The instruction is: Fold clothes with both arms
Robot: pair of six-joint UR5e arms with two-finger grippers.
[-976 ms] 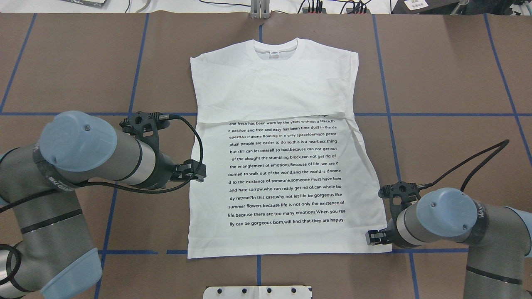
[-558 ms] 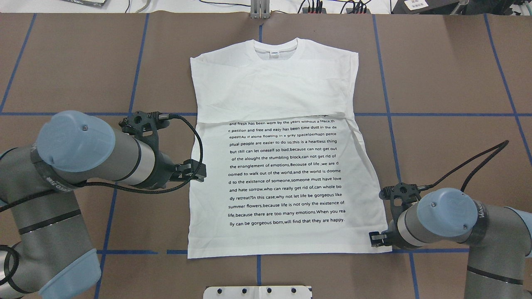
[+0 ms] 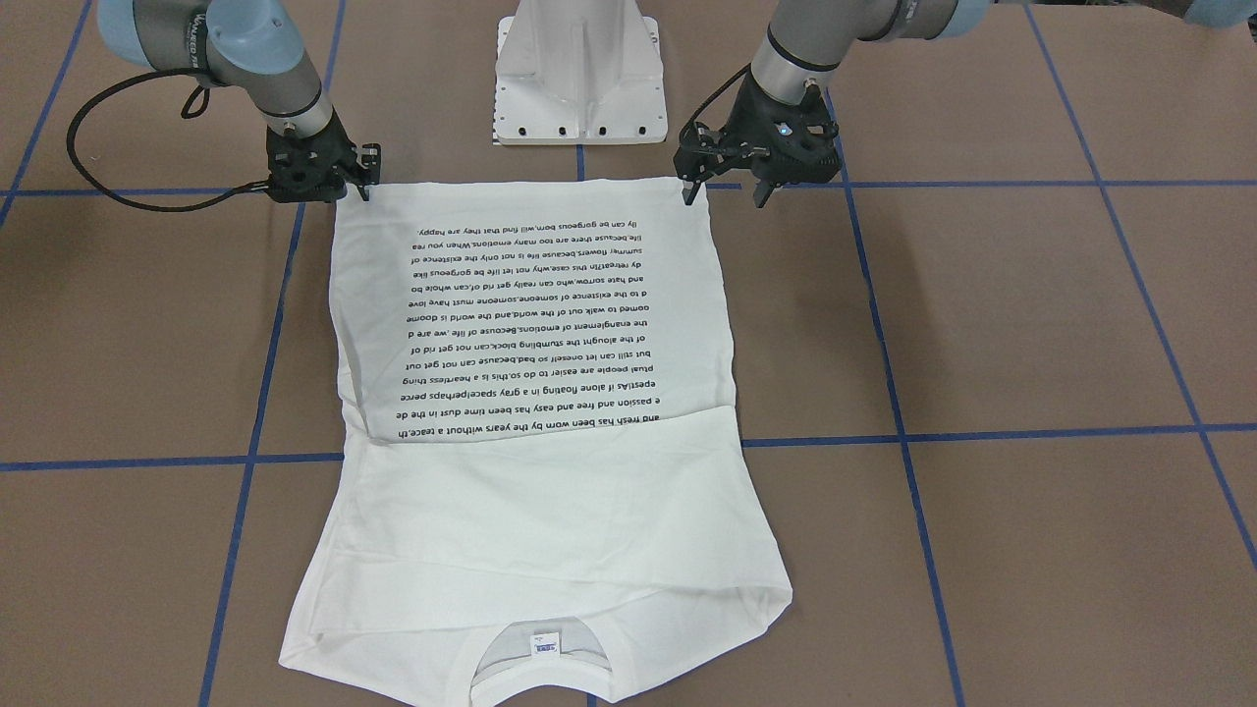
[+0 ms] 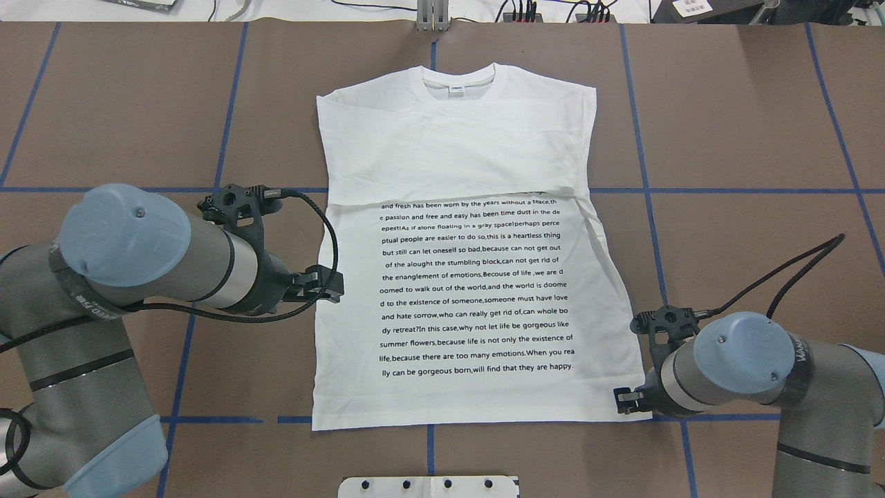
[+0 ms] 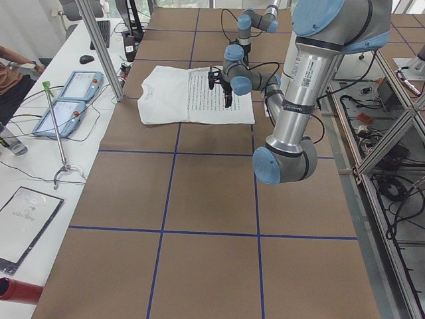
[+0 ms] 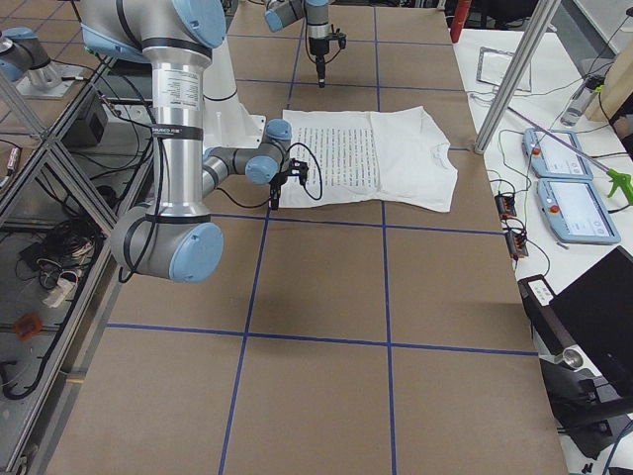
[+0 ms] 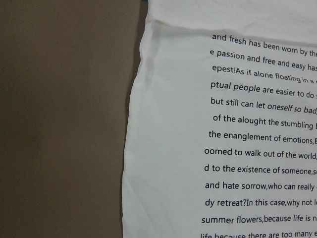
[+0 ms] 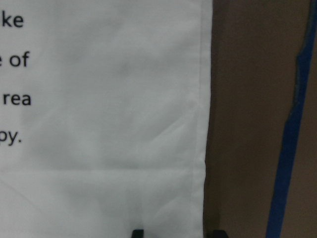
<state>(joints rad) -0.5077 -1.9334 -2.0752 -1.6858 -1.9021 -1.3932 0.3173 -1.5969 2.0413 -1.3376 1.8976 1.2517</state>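
Pinching both hem corners looks like the job. The shirt point(image 4: 449, 277) lies flat mid-frame, print up. The right gripper point(image 4: 624, 400), lower right, sits low, its open jaws straddling that corner. The left gripper point(image 4: 337, 287), also open, hovers above the left edge. I'd bring it down on the lower-left corner after the right one closes.

A white pedestal base point(image 3: 577, 79) stands on the brown, blue-taped table point(image 4: 747, 104), 2 pendants point(image 5: 56, 114) on a side bench point(image 5: 30, 169).

Print on shirt point(image 3: 550, 511) label point(image 3: 543, 644) illegibly small
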